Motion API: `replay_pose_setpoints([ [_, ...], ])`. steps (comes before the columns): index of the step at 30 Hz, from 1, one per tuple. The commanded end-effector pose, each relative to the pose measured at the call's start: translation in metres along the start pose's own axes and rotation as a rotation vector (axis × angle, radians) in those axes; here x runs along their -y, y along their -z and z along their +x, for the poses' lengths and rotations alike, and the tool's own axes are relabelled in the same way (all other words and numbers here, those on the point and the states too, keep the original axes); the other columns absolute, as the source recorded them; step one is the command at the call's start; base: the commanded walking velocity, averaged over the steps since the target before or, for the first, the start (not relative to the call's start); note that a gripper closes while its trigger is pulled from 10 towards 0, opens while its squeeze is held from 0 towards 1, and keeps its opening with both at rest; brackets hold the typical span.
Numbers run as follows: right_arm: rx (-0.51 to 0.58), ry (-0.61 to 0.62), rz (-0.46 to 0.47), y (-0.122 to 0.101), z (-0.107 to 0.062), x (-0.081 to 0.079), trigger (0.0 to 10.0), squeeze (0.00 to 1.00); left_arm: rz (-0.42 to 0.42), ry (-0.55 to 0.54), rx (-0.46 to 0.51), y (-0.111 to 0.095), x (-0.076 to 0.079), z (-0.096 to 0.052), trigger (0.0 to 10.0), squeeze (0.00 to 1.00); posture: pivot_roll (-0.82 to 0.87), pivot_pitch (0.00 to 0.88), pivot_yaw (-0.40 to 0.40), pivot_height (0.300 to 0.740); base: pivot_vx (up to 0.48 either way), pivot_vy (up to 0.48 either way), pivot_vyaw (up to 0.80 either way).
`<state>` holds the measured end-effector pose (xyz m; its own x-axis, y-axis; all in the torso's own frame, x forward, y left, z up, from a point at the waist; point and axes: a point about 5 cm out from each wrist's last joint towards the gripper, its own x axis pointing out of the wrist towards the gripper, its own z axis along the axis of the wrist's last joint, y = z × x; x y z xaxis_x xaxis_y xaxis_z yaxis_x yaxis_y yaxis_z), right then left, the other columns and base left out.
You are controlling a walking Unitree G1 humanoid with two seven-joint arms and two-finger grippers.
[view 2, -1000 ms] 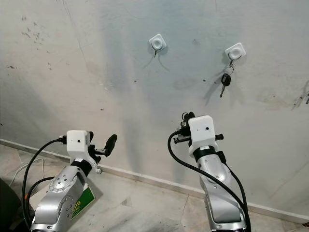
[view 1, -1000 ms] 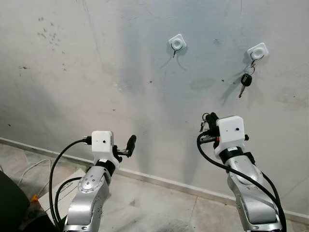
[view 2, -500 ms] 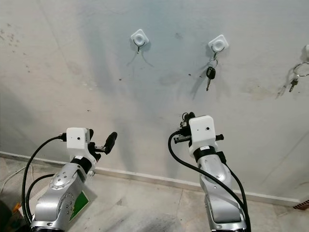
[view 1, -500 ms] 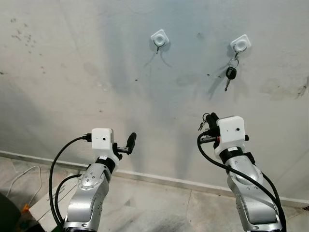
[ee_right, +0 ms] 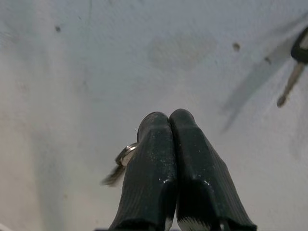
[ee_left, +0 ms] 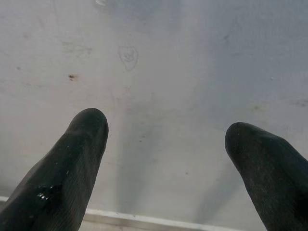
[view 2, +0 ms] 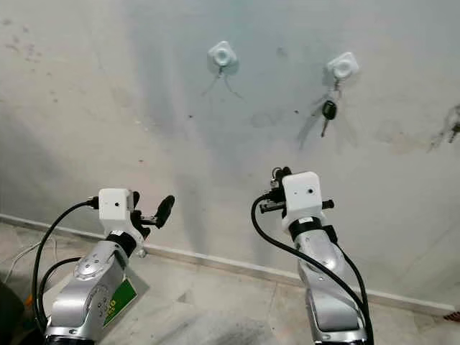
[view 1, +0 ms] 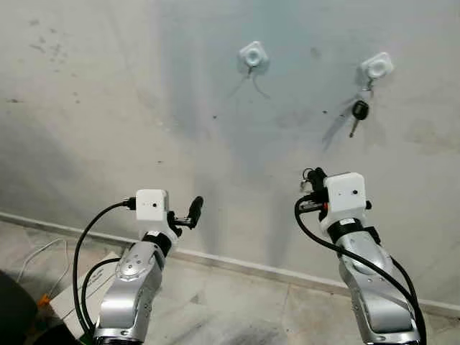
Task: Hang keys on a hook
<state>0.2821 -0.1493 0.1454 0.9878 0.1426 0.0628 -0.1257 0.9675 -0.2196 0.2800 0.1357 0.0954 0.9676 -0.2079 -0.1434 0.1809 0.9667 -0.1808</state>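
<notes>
My right gripper (ee_right: 168,120) has its fingers clenched on the keys (ee_right: 122,161), below the empty hook (view 1: 252,54); my left gripper (ee_left: 163,139) fingers are spread.

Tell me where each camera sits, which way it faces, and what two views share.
Left eye: on the head, facing the wall, both arms rising before it.
Right eye: beside it, same scene.
Left wrist: along the open left gripper at bare wall.
Right wrist: along the right gripper shut on keys.
Shared: the hanging key on the right hook.
</notes>
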Motion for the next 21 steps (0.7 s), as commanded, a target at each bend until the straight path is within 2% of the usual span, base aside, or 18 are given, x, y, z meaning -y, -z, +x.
replay_pose_setpoints([
  [1, 0.027, -0.019, 0.013, -0.006, 0.004, -0.002, 10.0, 0.00, 0.009, 0.010, 0.023, -0.004, 0.002, -0.001, 10.0, 0.00, -0.08, 0.000, 0.063, 0.740, 0.000, 0.000, 0.00],
  [5, 0.092, -0.089, 0.039, -0.022, 0.006, -0.010, 10.0, 0.00, 0.019, 0.004, 0.036, -0.005, 0.003, -0.003, 10.0, 0.00, -0.08, 0.000, 0.063, 0.740, 0.000, 0.000, 0.00],
  [9, 0.116, -0.110, 0.036, -0.028, 0.007, -0.014, 10.0, 0.00, 0.018, 0.009, 0.049, -0.007, 0.003, -0.004, 10.0, 0.00, -0.07, 0.000, 0.063, 0.740, 0.000, 0.000, 0.00],
  [17, 0.105, -0.125, 0.031, -0.023, 0.004, -0.016, 10.0, 0.00, 0.023, -0.003, 0.047, -0.007, 0.002, -0.007, 10.0, 0.00, -0.07, 0.000, 0.066, 0.740, 0.000, 0.000, 0.00],
  [18, 0.105, -0.148, 0.036, -0.022, -0.002, -0.017, 10.0, 0.00, 0.019, -0.035, 0.041, -0.005, -0.002, -0.011, 10.0, 0.00, -0.07, 0.000, 0.068, 0.740, 0.000, 0.000, 0.00],
  [21, 0.096, -0.166, 0.034, -0.020, -0.010, -0.016, 10.0, 0.00, 0.045, -0.041, 0.037, -0.002, -0.004, -0.021, 10.0, 0.00, -0.07, 0.000, 0.070, 0.740, 0.000, 0.000, 0.00],
])
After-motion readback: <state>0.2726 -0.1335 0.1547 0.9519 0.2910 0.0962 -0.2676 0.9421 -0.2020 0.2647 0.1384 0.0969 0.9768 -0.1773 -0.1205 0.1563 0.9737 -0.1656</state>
